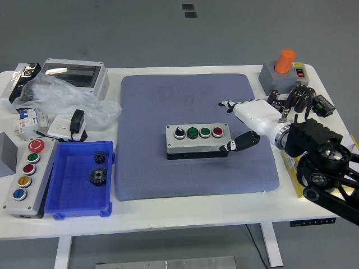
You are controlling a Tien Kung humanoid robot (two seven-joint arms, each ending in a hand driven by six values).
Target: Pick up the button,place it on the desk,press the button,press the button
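1. The white worktop holds a big blue-grey mat.
2. One grey button box sits in the middle of the mat. It has one black knob, two green buttons and one red button.
3. The right hand is just beside the box's right end, fingers apart, holding nothing.

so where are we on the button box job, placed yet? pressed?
Placing looks done: the grey four-control button box sits flat on the blue-grey mat, held by nothing. In hand: the white right robot hand is open just right of the box, thumb near its right end, fingers clear of the red push-button. The frame cannot show whether either press has happened. The left arm is out of view.
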